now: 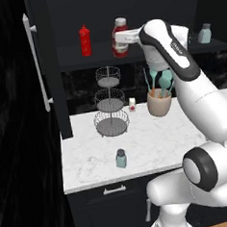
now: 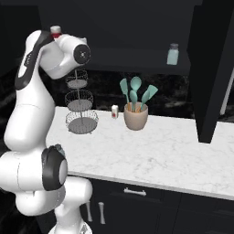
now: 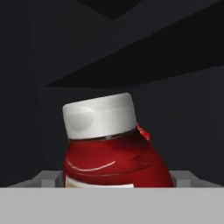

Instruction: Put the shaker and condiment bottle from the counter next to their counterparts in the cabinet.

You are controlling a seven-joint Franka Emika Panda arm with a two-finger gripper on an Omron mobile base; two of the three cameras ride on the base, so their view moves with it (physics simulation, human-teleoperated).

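1. Fingers: my gripper [image 1: 120, 37] holds the condiment bottle [image 1: 120, 36] in the air at the cabinet shelf [image 1: 77, 58]. The jaws stand wide, one on each side of the bottle.
2. Condiment bottle: it is held above the shelf's level, just right of the slim red squeeze bottle [image 1: 85, 40]. In the hand view the bottle [image 3: 111, 146] leans, with its pale cap [image 3: 99, 116] close to the camera. In the right base view only its cap [image 2: 55, 31] shows above my arm.
3. Shaker on the counter: the shaker [image 1: 121, 158] stands upright on the counter [image 1: 152, 146], near the front edge, in front of the wire stand [image 1: 110, 103].
4. Shaker in the cabinet: a second shaker [image 1: 204, 33] stands at the right end of the shelf, well apart from both bottles.
5. Other items: a cup of teal utensils [image 1: 159, 95] stands at the back of the counter, with a small white carton [image 1: 132, 104] between it and the wire stand.
6. Cabinet door [image 1: 44, 68]: it stands open at the left, its bar handle [image 1: 36, 63] facing outward.
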